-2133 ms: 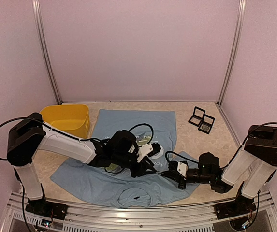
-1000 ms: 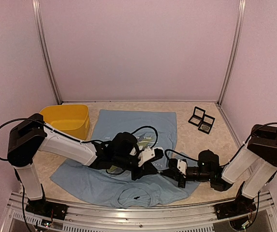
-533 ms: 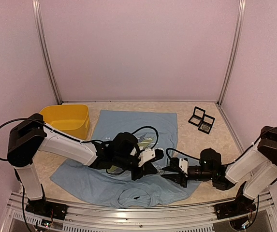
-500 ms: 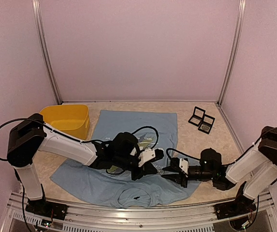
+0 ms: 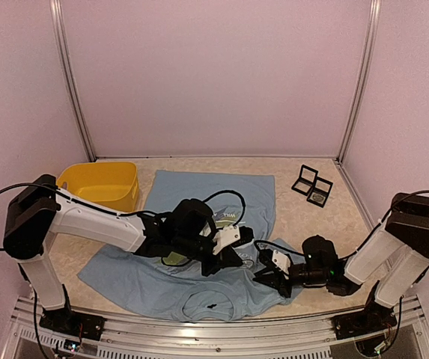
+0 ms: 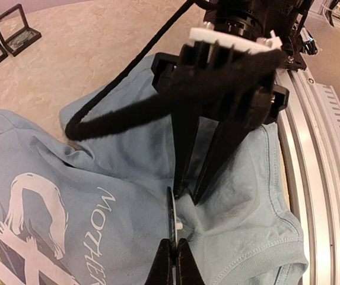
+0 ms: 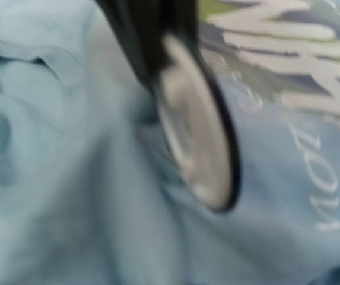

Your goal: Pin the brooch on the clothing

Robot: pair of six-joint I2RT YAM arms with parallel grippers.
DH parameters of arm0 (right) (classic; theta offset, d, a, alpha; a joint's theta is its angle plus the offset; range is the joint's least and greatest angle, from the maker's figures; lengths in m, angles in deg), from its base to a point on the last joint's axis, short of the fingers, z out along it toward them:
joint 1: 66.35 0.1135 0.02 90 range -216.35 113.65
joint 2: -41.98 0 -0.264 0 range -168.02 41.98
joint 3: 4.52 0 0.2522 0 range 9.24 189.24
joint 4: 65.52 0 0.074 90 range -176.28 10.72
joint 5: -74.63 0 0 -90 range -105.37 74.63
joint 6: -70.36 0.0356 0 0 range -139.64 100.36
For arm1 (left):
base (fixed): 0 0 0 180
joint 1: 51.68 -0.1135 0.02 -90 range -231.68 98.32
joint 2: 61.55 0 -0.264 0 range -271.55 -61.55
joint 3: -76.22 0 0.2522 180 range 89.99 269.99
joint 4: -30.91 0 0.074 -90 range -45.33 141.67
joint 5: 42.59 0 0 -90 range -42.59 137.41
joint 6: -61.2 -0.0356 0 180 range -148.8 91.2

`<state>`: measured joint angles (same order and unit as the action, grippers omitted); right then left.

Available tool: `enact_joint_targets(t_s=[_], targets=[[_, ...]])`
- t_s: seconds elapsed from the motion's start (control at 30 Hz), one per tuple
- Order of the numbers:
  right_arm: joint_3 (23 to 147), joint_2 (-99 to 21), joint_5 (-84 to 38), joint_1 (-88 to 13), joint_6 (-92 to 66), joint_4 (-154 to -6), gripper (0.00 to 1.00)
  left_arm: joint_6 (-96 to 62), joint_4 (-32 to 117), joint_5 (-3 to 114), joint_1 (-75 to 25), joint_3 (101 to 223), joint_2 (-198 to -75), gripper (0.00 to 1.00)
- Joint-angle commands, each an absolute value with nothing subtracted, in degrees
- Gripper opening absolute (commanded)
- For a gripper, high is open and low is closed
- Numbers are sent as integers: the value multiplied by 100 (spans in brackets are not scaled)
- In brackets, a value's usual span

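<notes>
Light blue printed T-shirt (image 5: 139,280) lies flat on the counter (image 5: 311,217), toward 6 o'clock. Over its chest the right claw (image 6: 186,197), narrowly parted, points in from 4 o'clock. Its tips are just beside a round silvery dark-rimmed brooch (image 7: 199,148), which the left claw (image 6: 174,249) holds clenched, edge-on above the cloth.

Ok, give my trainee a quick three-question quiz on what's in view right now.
1. True or false: the yellow plastic tub stands left of the light blue printed T-shirt.
2. Which arm's pincer grips the round flat brooch? A) left B) right
3. How many small black display boxes stand at the back right?
Key: 1 true; 2 A, the left pincer; 3 two.
</notes>
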<state>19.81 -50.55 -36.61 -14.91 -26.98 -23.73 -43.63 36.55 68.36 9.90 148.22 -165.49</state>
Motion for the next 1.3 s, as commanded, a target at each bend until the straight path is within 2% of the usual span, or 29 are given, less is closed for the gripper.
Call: enact_joint_targets(t_s=[0.0, 0.1, 0.53, 0.87, 0.9, 1.0, 1.13, 1.27], targets=[[2195, -5233, -3362, -1520, -2494, -2736, 10, -4424, 3711, 6926, 988, 14966, -16268, 0], [2221, -5248, -3263, -1560, -2465, -2820, 0, -4430, 3793, 6973, 988, 14976, -16263, 0], [2468, -5462, -2800, -1866, -2298, -3574, 0, -4410, 4062, 7190, 930, 14904, -15951, 0], [2621, -5230, -3241, -1874, -2546, -3799, 0, -4338, 3934, 7099, 930, 14861, -15979, 0], [2606, -5126, -3309, -1874, -2568, -3767, 4, -4351, 3939, 7055, 931, 14854, -15988, 0], [2441, -4629, -3612, -1879, -2604, -3387, 29, -4353, 3924, 6985, 929, 14852, -16007, 0], [2335, -4101, -4143, -1872, -2494, -2662, 57, -4373, 3920, 6960, 929, 14860, -16037, 0], [2448, -4330, -4557, -1868, -2606, -2447, 63, -4373, 3922, 6941, 939, 14887, -16073, 0]])
